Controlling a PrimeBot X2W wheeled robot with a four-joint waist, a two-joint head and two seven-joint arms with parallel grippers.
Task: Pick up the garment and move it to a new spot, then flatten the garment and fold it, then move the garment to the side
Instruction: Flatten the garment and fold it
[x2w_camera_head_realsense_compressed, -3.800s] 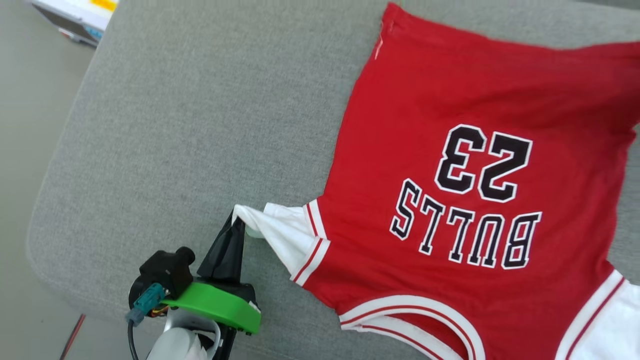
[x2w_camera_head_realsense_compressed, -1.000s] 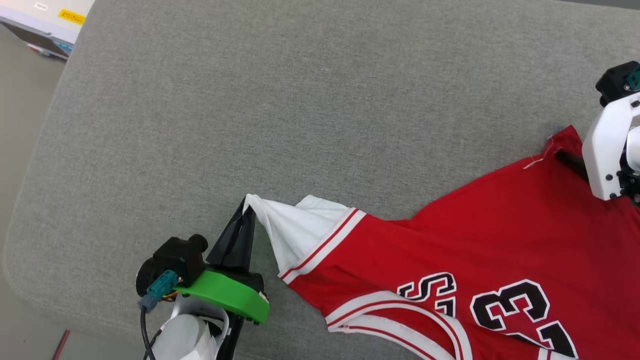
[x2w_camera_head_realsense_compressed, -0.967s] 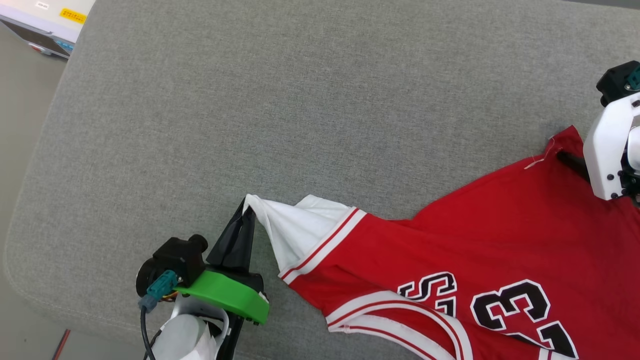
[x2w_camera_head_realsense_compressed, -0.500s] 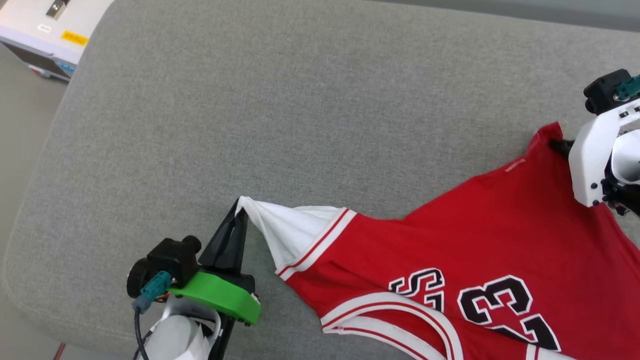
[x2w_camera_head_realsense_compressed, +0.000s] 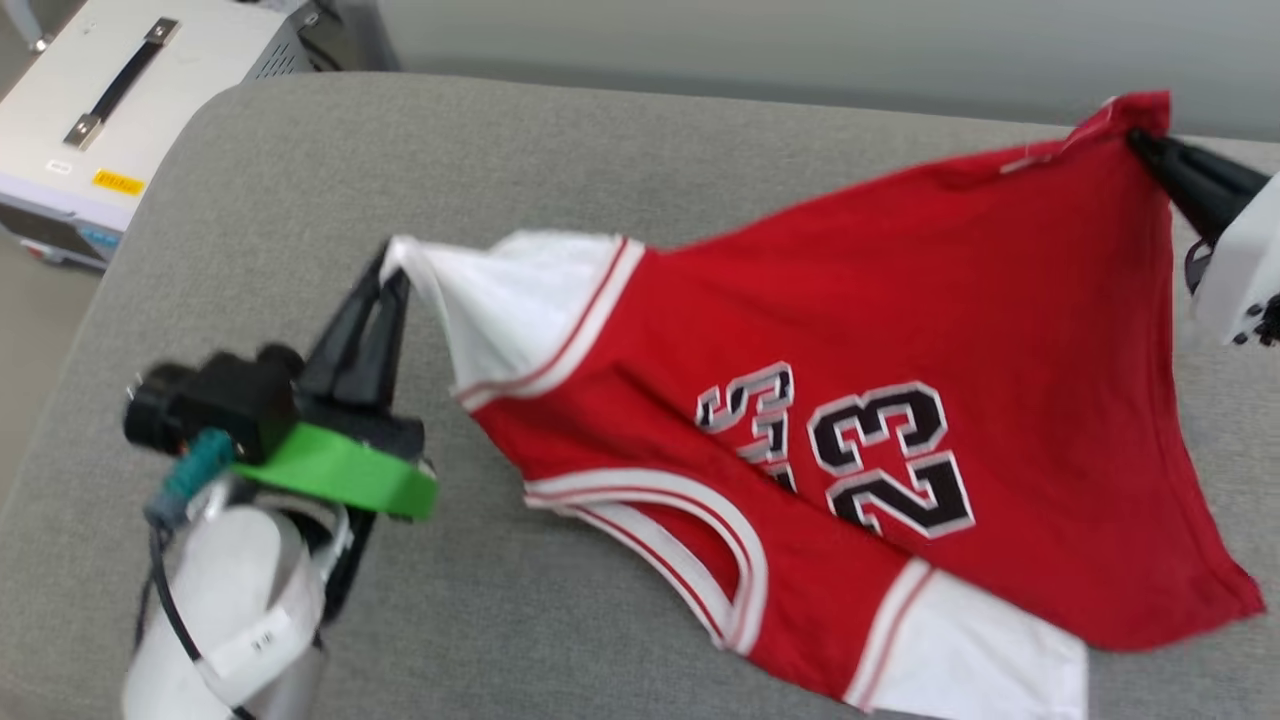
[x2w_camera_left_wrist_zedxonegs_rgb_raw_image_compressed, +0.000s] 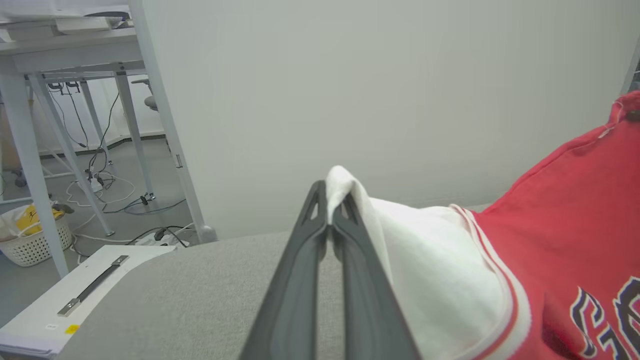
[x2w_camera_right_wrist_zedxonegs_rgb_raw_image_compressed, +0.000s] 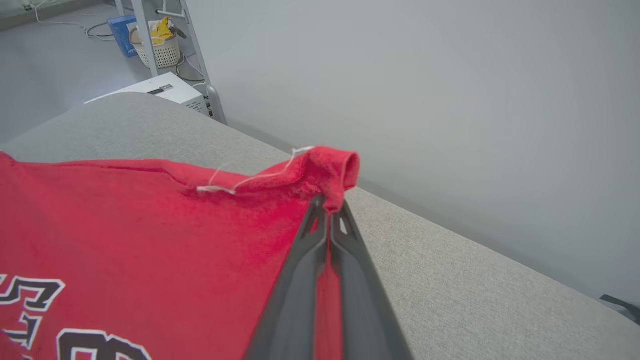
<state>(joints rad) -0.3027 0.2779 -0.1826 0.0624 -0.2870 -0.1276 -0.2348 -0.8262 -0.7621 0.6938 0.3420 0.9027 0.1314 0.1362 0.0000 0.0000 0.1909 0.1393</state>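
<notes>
Hanging limp, light and soft, the garment (x2w_camera_head_realsense_compressed: 1000, 300) spans centre to right of the head view, sagging over the grey cushion (x2w_camera_head_realsense_compressed: 300, 150). Left tool (x2w_camera_head_realsense_compressed: 390, 272) clenches the white sleeve tip (x2w_camera_left_wrist_zedxonegs_rgb_raw_image_compressed: 345, 182), right tool (x2w_camera_head_realsense_compressed: 1142, 145) the red hem corner (x2w_camera_right_wrist_zedxonegs_rgb_raw_image_compressed: 332, 167): judged good holds.

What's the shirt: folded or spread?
Spread, unfolded: the garment hangs stretched between left gripper, jaws shut on a white sleeve, and right gripper on a red corner.
</notes>
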